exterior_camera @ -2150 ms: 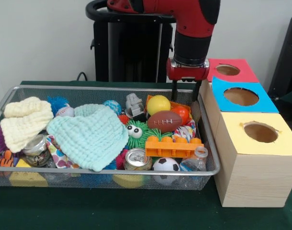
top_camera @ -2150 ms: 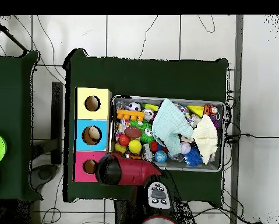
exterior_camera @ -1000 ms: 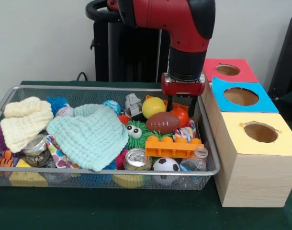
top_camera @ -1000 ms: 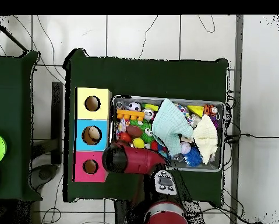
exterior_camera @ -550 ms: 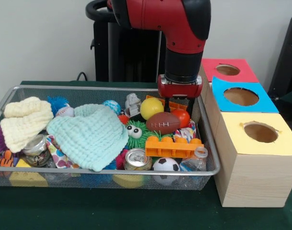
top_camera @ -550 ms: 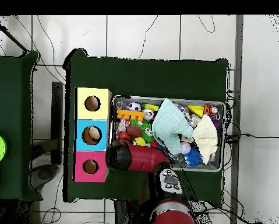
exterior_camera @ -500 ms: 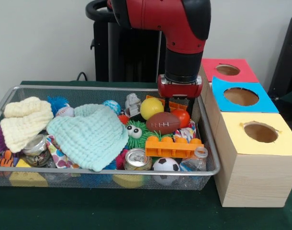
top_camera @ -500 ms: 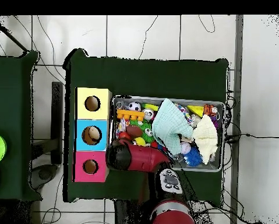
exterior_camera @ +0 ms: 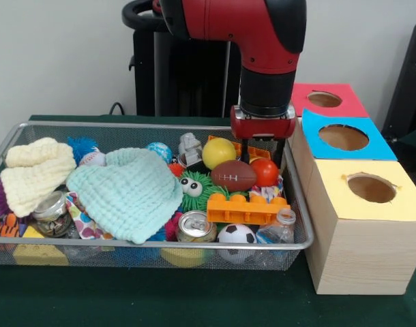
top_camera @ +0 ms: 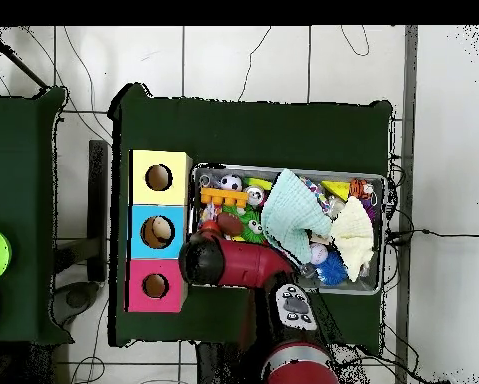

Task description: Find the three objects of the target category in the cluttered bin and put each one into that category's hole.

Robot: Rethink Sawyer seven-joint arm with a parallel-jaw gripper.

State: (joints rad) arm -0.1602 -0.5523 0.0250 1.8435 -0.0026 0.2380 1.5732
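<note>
Red-and-black robot arm (exterior_camera: 262, 41) fills the top centre of the front view, coming down over the right end of the silver wire-mesh bin (exterior_camera: 92, 255); wooden three-hole box with red, blue and yellow tops (exterior_camera: 361, 197) stands just right of the bin, touching or nearly touching its rim, holes: red (exterior_camera: 324, 99), blue (exterior_camera: 344, 137), yellow (exterior_camera: 372, 188). Mint-green knitted cloth (exterior_camera: 129, 191) covers the bin's middle, cream knitted cloth (exterior_camera: 34, 170) at its left end. Gripper (exterior_camera: 261, 155) hangs low at the bin's upper right, directly behind the red ball (exterior_camera: 265, 172); fingers partly hidden behind the toys, but visibly spread wide; cannot tell if it is gripping anything. Brown toy football (exterior_camera: 233, 175) sits just left of the red ball, touching it; yellow ball (exterior_camera: 218, 152) behind the football. Orange plastic building brick (exterior_camera: 247, 208) lies in front of them, green googly-eyed fuzzy toy (exterior_camera: 194, 187) to its left. Silver drinks can (exterior_camera: 196, 227) and black-and-white mini soccer ball (exterior_camera: 236, 236) at the bin's front wall
</note>
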